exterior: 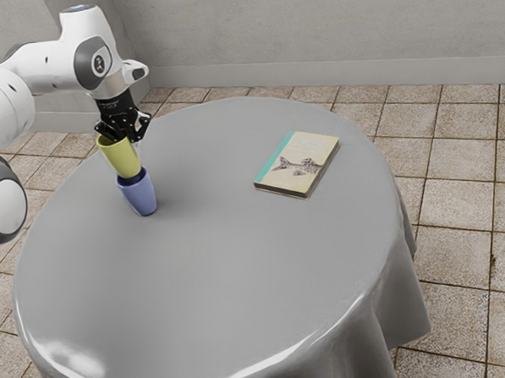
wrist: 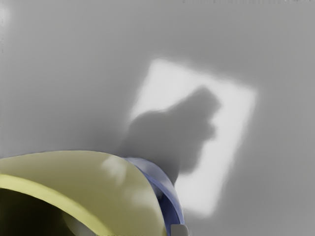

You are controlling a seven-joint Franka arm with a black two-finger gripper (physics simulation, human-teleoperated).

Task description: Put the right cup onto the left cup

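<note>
In the exterior view my gripper (exterior: 128, 138) is at the top of the yellow cup (exterior: 122, 157), shut on it. The yellow cup hangs upright over the purple cup (exterior: 139, 196), which stands on the table; its base is at the purple cup's mouth. How deep the base sits is hidden. The wrist view has the yellow cup (wrist: 93, 174) close under the hand, its dark inside partly visible. Past its side curves the rim of the purple cup (wrist: 158, 177). A small grey piece beside that rim could be a fingertip.
A book (exterior: 299, 163) with a teal spine lies flat on the round grey table (exterior: 214, 267), toward the exterior view's right of the cups. The cups stand near the table edge on the arm's side.
</note>
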